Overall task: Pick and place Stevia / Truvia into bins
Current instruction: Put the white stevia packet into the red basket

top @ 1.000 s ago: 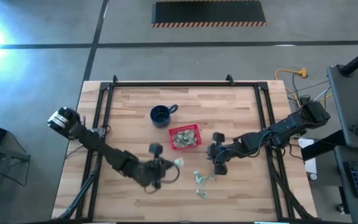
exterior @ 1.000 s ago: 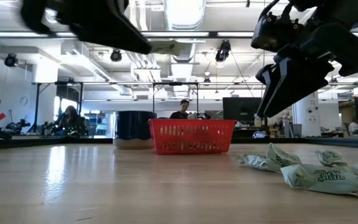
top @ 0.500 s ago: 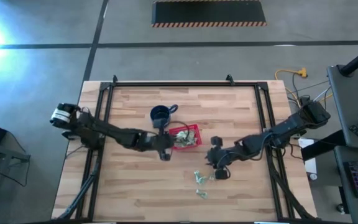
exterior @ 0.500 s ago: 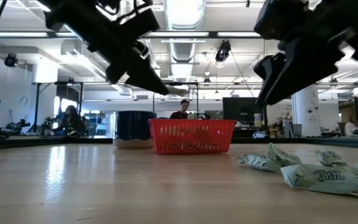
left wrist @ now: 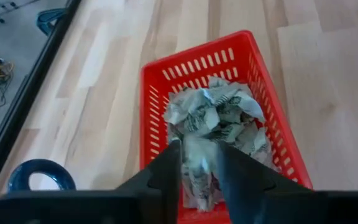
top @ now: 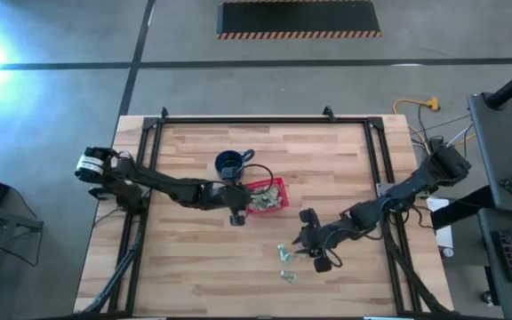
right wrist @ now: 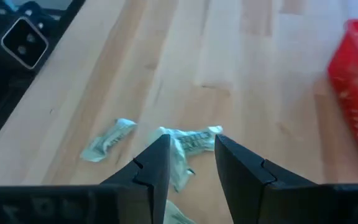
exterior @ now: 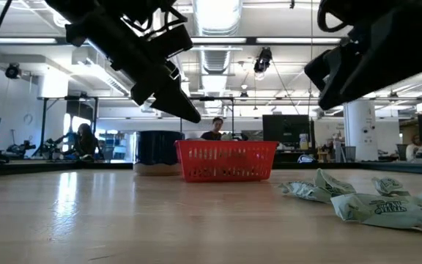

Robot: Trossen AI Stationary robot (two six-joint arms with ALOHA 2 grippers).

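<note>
The red latticed basket stands mid-table with crumpled green-and-white sachets piled inside. My left gripper hovers over the basket's left end, opening to let go of one sachet. Loose sachets lie flat on the wood nearer the near edge. My right gripper hangs open above them, clear of the table. My left gripper has let go of one pale sachet from between its two fingers, coming down at a slant from the table's left. The sachet is dropping from the fingertips into the basket.
A dark blue mug stands just beyond the basket toward the far-left. Another sachet lies nearer the near edge. Bare wood stretches on the table's left half and along the far side.
My left gripper has swung from the table's near middle toward the far side, carrying its sachet, and has stopped over the basket's left end. My right gripper has moved toward the near edge, over the loose sachets.
</note>
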